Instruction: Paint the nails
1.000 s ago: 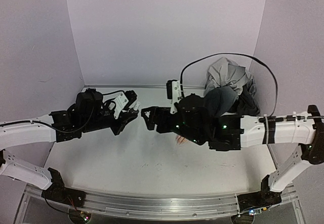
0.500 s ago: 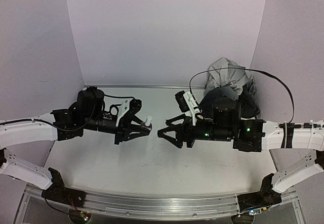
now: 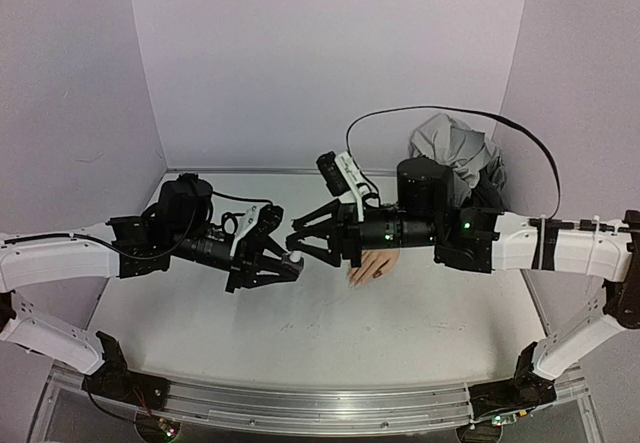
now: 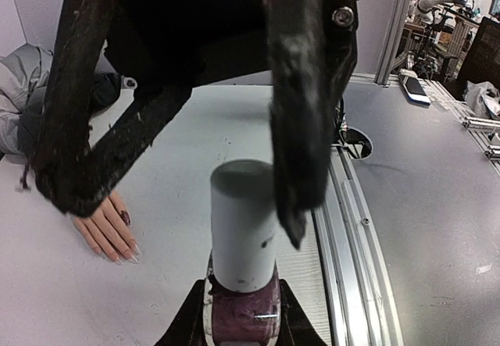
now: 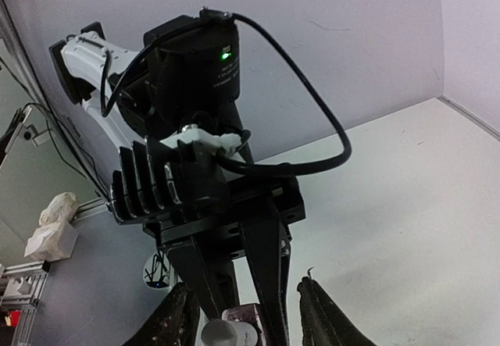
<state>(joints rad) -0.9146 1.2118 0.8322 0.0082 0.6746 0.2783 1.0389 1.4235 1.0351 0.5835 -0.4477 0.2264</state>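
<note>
The peach mannequin hand (image 3: 368, 266) lies palm down on the table under my right arm; its sleeve is hidden. In the left wrist view the hand (image 4: 105, 229) shows one dark maroon nail (image 4: 125, 218) and pale nails (image 4: 134, 249). My left gripper (image 3: 285, 263) is shut on a small dark maroon bottle (image 4: 238, 315) whose white cap (image 4: 242, 233) points at my right gripper (image 3: 305, 240). The right gripper is open, its fingers (image 4: 301, 143) spread either side of the cap. The bottle (image 5: 246, 315) and cap (image 5: 221, 333) also show between the right gripper's fingers (image 5: 316, 311).
A heap of grey and dark cloth (image 3: 455, 158) lies at the back right corner, with a black cable (image 3: 440, 113) arching over it. Lilac walls close the back and sides. An aluminium rail (image 3: 300, 408) runs along the near edge.
My right arm swung left off the mannequin hand, uncovering it, and its open jaws now reach the cap. My left gripper turned and came forward with the bottle toward the right gripper.
</note>
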